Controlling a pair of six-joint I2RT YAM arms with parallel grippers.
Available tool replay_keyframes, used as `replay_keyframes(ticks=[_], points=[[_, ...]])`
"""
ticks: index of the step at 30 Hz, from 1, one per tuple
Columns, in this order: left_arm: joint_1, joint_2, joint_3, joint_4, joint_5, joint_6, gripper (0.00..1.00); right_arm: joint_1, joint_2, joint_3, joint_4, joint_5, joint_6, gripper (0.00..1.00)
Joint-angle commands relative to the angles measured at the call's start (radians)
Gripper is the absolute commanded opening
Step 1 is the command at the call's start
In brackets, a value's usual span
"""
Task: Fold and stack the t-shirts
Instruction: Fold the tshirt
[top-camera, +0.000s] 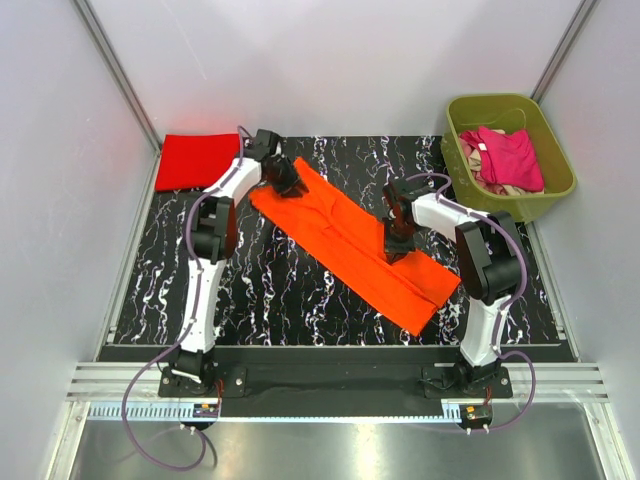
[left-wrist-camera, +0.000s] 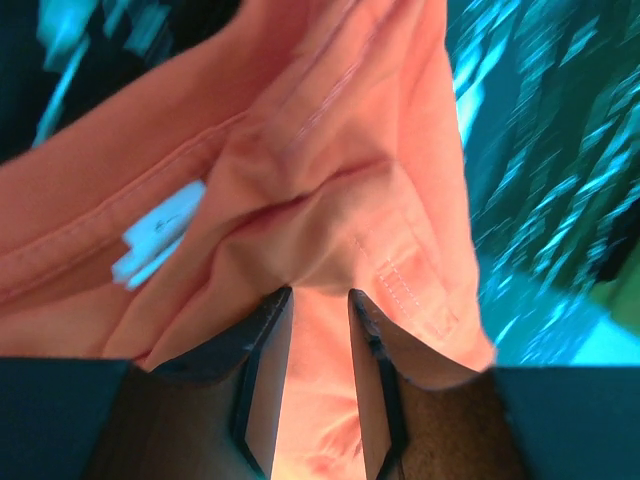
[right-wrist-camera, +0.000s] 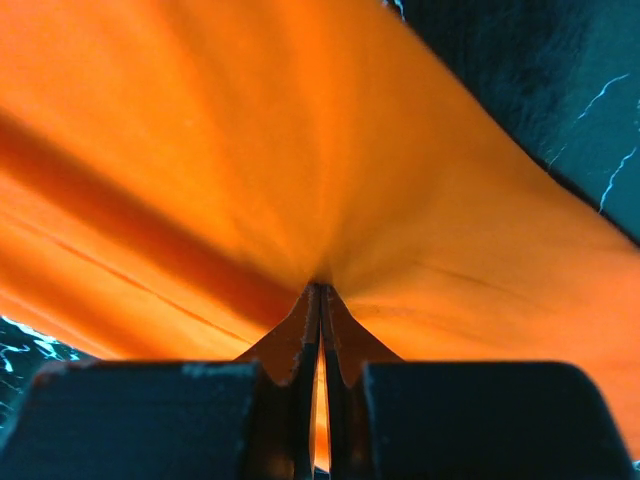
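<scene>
Left end effector (top-camera: 285, 178): fingers (left-wrist-camera: 262, 345) partly apart, with a thick bunch of the orange t-shirt (top-camera: 350, 240) caught between them. It grips the shirt's far-left end.
Left wrist view: the orange t-shirt (left-wrist-camera: 330, 120) gathers into folds at the fingertips. A white label (left-wrist-camera: 160, 235) shows on the cloth to the left of the grip, and seams run up and away from it.
Right end effector (top-camera: 398, 243): fingers (right-wrist-camera: 300, 330) almost closed, pinching a thin fold of the orange t-shirt along its right edge, about halfway down the strip.
Right wrist view: the orange t-shirt (right-wrist-camera: 250, 130) fans out in taut creases from the pinch point.
Orange t-shirt, position: stretched as a long strip across the black marbled tabletop (top-camera: 270, 290), running diagonally from far left to near right. Its near-right end lies flat.
Red t-shirt (top-camera: 195, 160): folded flat, just beyond the far-left end of the orange t-shirt and apart from it, close to the left arm's wrist.
Tub (top-camera: 490, 205): olive green, to the right of the orange t-shirt and well apart from it, behind the right arm.
Magenta pink t-shirt (top-camera: 510, 158): crumpled inside the tub, with a bit of beige cloth (top-camera: 468, 150) beside it.
In the way: both arms reach over the orange t-shirt and hide small parts of it in the top view.
</scene>
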Motion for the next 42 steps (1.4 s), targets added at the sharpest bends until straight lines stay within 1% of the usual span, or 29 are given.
replay_keyframes(ticks=[1, 2, 3, 4, 5, 8, 10, 11, 13, 14, 19, 20, 22, 23, 26, 30, 31, 32, 33, 34, 35, 36, 37, 38, 39, 40, 41, 42], points=[[0.004, 0.129, 0.104, 0.05, -0.001, -0.054, 0.36, -0.003, 0.033, -0.01, 0.023, -0.001, 0.042, 0.07], [0.004, 0.136, 0.102, 0.123, 0.019, -0.074, 0.35, -0.001, 0.036, -0.019, 0.032, -0.006, 0.054, 0.07], [0.007, 0.143, 0.089, 0.172, 0.037, -0.13, 0.34, 0.0, 0.036, -0.039, 0.051, -0.019, 0.08, 0.06], [0.01, 0.15, 0.073, 0.281, 0.062, -0.164, 0.32, 0.002, 0.036, -0.048, 0.061, -0.028, 0.096, 0.07], [0.015, 0.149, 0.03, 0.335, 0.082, -0.23, 0.31, 0.003, 0.039, -0.057, 0.081, -0.041, 0.115, 0.07], [0.015, 0.164, 0.009, 0.467, 0.09, -0.321, 0.3, 0.017, 0.04, -0.082, 0.127, -0.107, 0.204, 0.06], [0.014, 0.213, 0.055, 0.486, 0.093, -0.34, 0.3, 0.041, 0.039, -0.097, 0.152, -0.16, 0.287, 0.06], [0.015, 0.234, 0.115, 0.493, 0.105, -0.355, 0.3, 0.057, 0.034, -0.106, 0.184, -0.18, 0.316, 0.06], [0.015, 0.279, 0.166, 0.518, 0.114, -0.375, 0.31, 0.083, 0.028, -0.128, 0.21, -0.219, 0.399, 0.06], [0.014, 0.285, 0.189, 0.554, 0.116, -0.393, 0.31, 0.12, 0.019, -0.136, 0.247, -0.232, 0.425, 0.06], [0.014, 0.307, 0.235, 0.633, 0.094, -0.39, 0.32, 0.218, -0.015, -0.188, 0.368, -0.24, 0.612, 0.06], [0.014, 0.31, 0.236, 0.645, 0.091, -0.383, 0.32, 0.239, -0.009, -0.192, 0.42, -0.243, 0.678, 0.06], [0.015, 0.313, 0.24, 0.67, 0.079, -0.373, 0.32, 0.255, 0.003, -0.186, 0.466, -0.259, 0.741, 0.07], [0.015, 0.317, 0.243, 0.677, 0.074, -0.366, 0.33, 0.264, 0.013, -0.18, 0.509, -0.257, 0.807, 0.07], [0.015, 0.34, 0.275, 0.688, 0.076, -0.363, 0.33, 0.292, 0.026, -0.148, 0.56, -0.243, 0.881, 0.07], [0.017, 0.333, 0.298, 0.69, 0.083, -0.352, 0.36, 0.295, 0.033, -0.119, 0.557, -0.231, 0.87, 0.07], [0.018, 0.318, 0.296, 0.678, 0.09, -0.346, 0.37, 0.296, 0.03, -0.113, 0.558, -0.237, 0.855, 0.07], [0.018, 0.299, 0.287, 0.681, 0.117, -0.329, 0.38, 0.296, 0.013, -0.103, 0.554, -0.242, 0.805, 0.07], [0.02, 0.27, 0.27, 0.681, 0.128, -0.312, 0.39, 0.298, -0.004, -0.102, 0.548, -0.246, 0.774, 0.09], [0.02, 0.183, 0.213, 0.665, 0.131, -0.291, 0.43, 0.296, -0.021, -0.102, 0.536, -0.242, 0.739, 0.14], [0.018, 0.129, 0.177, 0.652, 0.119, -0.242, 0.45, 0.296, -0.067, -0.105, 0.493, -0.237, 0.658, 0.19], [0.02, 0.024, 0.142, 0.651, 0.114, -0.216, 0.48, 0.296, -0.094, -0.113, 0.48, -0.231, 0.621, 0.3], [0.02, -0.027, 0.099, 0.586, 0.117, -0.182, 0.5, 0.295, -0.117, -0.119, 0.462, -0.228, 0.582, 0.32], [0.02, -0.075, 0.089, 0.534, 0.107, -0.094, 0.52, 0.287, -0.163, -0.123, 0.395, -0.214, 0.52, 0.37], [0.02, -0.166, 0.077, 0.482, 0.1, -0.052, 0.53, 0.279, -0.185, -0.128, 0.37, -0.219, 0.484, 0.42], [0.02, -0.216, 0.016, 0.417, 0.099, -0.018, 0.54, 0.27, -0.203, -0.131, 0.339, -0.219, 0.453, 0.47], [0.02, -0.268, -0.035, 0.395, 0.097, 0.033, 0.54, 0.255, -0.243, -0.146, 0.281, -0.211, 0.403, 0.51], [0.02, -0.375, -0.094, 0.383, 0.094, 0.05, 0.55, 0.246, -0.263, -0.162, 0.269, -0.222, 0.38, 0.54]])
